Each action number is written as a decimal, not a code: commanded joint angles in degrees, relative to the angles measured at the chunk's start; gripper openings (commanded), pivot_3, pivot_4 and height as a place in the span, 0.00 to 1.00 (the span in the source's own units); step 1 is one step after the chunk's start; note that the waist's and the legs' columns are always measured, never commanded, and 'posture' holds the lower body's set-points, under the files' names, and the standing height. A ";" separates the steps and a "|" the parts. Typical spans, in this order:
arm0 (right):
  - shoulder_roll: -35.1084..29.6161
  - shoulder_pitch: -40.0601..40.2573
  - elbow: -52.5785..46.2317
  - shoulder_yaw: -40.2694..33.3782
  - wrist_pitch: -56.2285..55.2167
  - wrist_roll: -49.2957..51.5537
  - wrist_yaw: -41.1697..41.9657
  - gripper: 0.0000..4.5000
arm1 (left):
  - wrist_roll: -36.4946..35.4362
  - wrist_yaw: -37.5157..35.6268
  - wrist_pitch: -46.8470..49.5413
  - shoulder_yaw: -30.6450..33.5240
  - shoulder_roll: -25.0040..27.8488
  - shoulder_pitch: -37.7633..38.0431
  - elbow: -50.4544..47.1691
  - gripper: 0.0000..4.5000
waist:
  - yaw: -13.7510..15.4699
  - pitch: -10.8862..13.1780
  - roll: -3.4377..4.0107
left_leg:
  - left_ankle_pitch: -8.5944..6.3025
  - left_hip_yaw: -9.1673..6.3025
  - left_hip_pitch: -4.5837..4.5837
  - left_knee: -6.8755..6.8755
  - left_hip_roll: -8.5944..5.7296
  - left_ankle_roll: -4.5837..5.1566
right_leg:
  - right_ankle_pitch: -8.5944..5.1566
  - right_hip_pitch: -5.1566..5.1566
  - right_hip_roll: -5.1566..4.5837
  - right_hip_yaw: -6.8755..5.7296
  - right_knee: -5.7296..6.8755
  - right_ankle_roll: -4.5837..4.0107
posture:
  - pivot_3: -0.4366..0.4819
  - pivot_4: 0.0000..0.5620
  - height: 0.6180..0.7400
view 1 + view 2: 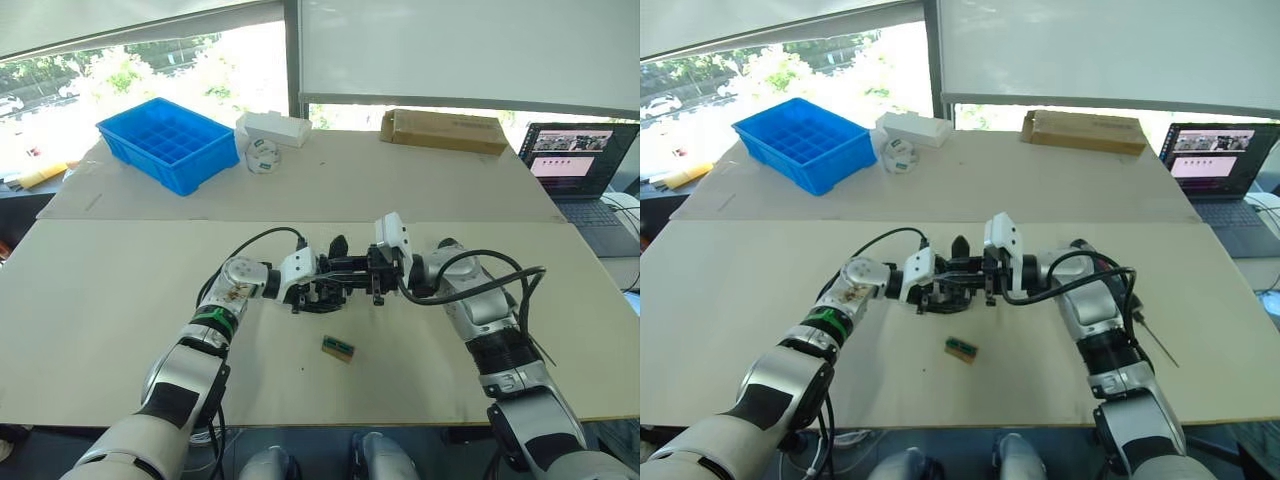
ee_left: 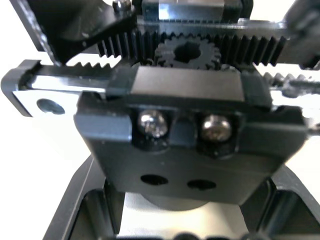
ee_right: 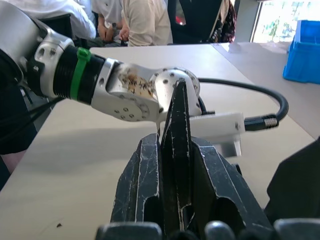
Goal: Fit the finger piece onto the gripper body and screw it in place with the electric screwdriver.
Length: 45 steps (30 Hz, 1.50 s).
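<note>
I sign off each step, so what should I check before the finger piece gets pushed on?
1. Body held by left gripper: ok.
2. Finger piece clamped in right gripper: ok.
3. Piece lined up with its seat on the body: cannot tell, the joint is hidden.
4. Two screws present on the body: ok.
5. Green block apart from both grippers: ok.
6. Screwdriver within reach: cannot tell.
</note>
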 commanded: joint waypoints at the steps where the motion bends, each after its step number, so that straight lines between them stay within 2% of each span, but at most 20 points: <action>1: 0.38 0.50 0.32 0.03 -2.68 -0.96 0.54 0.08 | 0.45 0.79 -1.50 0.52 0.01 -0.91 -0.73 0.53 | 0.00 0.00 0.00 | 0.00 0.00 0.00 0.00 0.00 0.00 | 0.00 0.00 0.00 0.00 0.00 0.00 | 0.48 0.27 0.98; 21: 1.15 3.73 -0.35 0.36 -3.10 -1.90 0.80 0.08 | 0.76 1.68 -1.59 0.92 -0.89 -1.33 -0.53 0.53 | 0.06 -0.01 0.01 | 0.00 0.02 0.07 0.00 0.00 0.00 | 0.00 0.03 -0.02 0.05 0.02 -0.01 | 0.48 0.27 0.98; 31: 1.85 2.90 0.24 0.99 -2.13 -1.90 1.25 0.08 | 1.10 1.99 -1.79 1.25 -1.41 -1.24 -0.67 0.53 | 0.06 -0.01 0.01 | 0.00 0.03 0.08 0.00 0.00 0.00 | 0.01 0.03 -0.02 0.06 0.02 -0.02 | 0.48 0.27 0.98; 45: 2.54 3.08 4.84 1.21 -2.73 -3.23 1.39 0.08 | 1.28 2.15 -2.16 1.25 -1.31 -1.07 -0.88 0.53 | 0.06 -0.01 0.01 | 0.00 0.03 0.10 0.01 0.00 0.00 | 0.02 0.04 -0.02 0.08 0.02 -0.02 | 0.48 0.27 0.98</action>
